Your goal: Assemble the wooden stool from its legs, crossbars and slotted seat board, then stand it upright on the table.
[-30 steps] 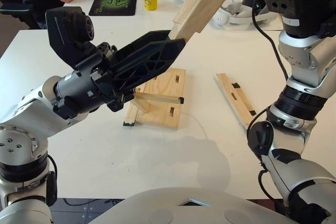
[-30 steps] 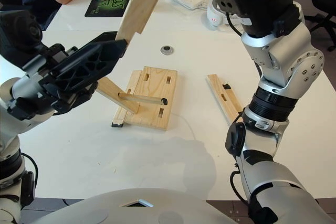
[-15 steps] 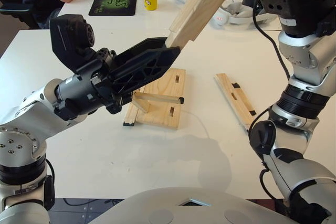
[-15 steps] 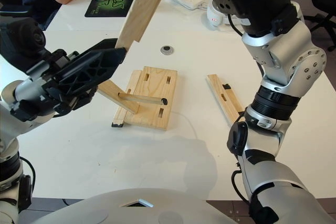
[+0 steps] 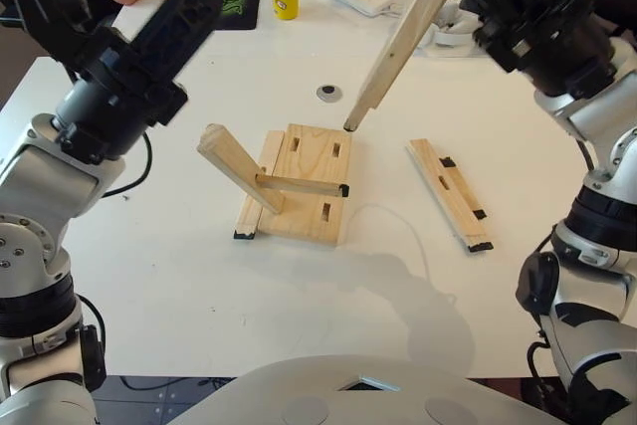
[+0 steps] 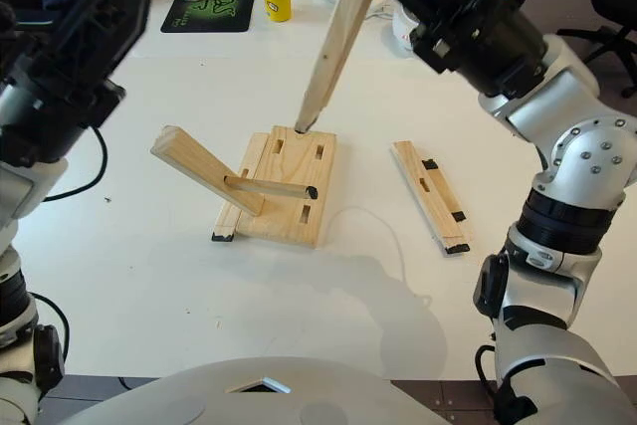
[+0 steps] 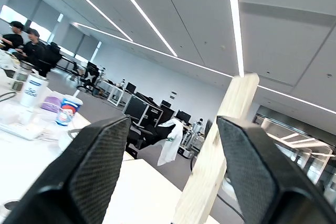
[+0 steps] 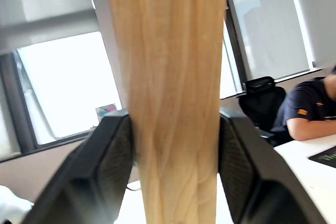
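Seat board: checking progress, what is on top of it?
A crossbar lies across the seat board, joined to a tilted leg. The right pincer's held leg hangs above the board; its tip is in no slot.

Pale leg [image 5: 401,47] slants, tip above the flat seat board [image 5: 313,162].

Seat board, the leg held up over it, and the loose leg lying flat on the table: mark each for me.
seat board [image 5: 299,218], left eye view, bare wood near its front edge.
held leg [image 5: 396,47], left eye view, middle of its length.
loose leg [image 5: 453,191], left eye view, wood between its slots.
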{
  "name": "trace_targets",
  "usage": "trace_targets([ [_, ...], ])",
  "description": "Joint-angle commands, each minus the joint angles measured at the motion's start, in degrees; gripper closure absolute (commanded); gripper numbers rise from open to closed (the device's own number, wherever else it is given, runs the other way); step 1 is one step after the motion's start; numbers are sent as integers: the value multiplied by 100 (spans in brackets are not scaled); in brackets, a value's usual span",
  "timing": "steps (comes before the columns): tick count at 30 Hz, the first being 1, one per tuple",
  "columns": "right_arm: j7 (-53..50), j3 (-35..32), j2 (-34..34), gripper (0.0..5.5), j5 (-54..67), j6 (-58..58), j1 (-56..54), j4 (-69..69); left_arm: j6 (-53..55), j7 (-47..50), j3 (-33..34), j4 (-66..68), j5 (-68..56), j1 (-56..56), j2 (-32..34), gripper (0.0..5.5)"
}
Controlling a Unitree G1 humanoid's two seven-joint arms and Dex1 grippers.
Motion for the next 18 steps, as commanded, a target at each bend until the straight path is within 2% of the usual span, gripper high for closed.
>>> trace_targets([
  [1, 1330, 520, -121, 338, -1622, -1272, 1058, -241, 79, 89, 23, 144, 265, 22, -59, 245],
  [4, 2044, 1012, -20, 338, -2644, -2232, 1697, -353, 189, 101, -174, 128, 565, 210, -162, 245],
  [8, 2476, 1404, 275, 338, -3408, -3146, 2146, -206, 318, 57, -380, 183, 1040, 498, -311, 245],
  [18, 2597, 1822, 1110, 338, -4311, -4495, 2432, 725, 711, -328, -637, 638, 1991, 585, -405, 245],
])
